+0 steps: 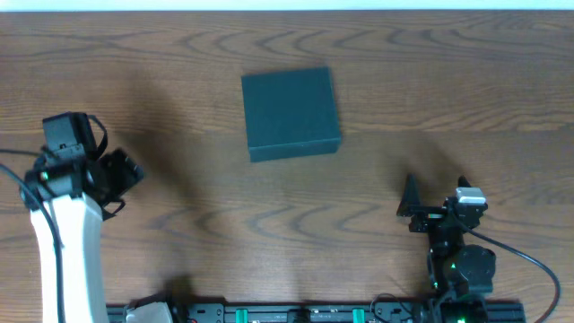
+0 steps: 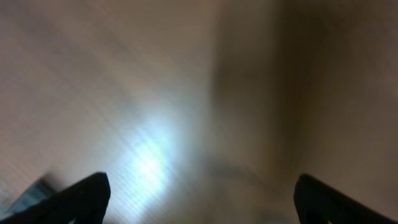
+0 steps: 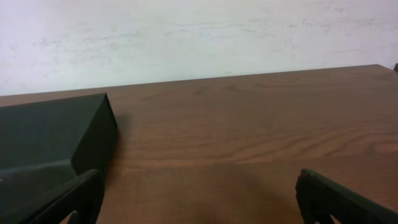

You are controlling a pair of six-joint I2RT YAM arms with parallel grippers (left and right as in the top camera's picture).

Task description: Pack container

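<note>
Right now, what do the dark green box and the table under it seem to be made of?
The box looks like cardboard or a similar stiff board. Its dark teal surface is matte with no shine, and its edges are straight and sharp. The exact material cannot be confirmed from here. The table looks like wood or a wood-look laminate. It is brown with wavy grain lines and a smooth top, and the pictures do not settle which it is.

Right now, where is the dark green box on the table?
From overhead, the box lies closed midway across the table, toward its far edge; the right wrist view shows it lower left.
</note>
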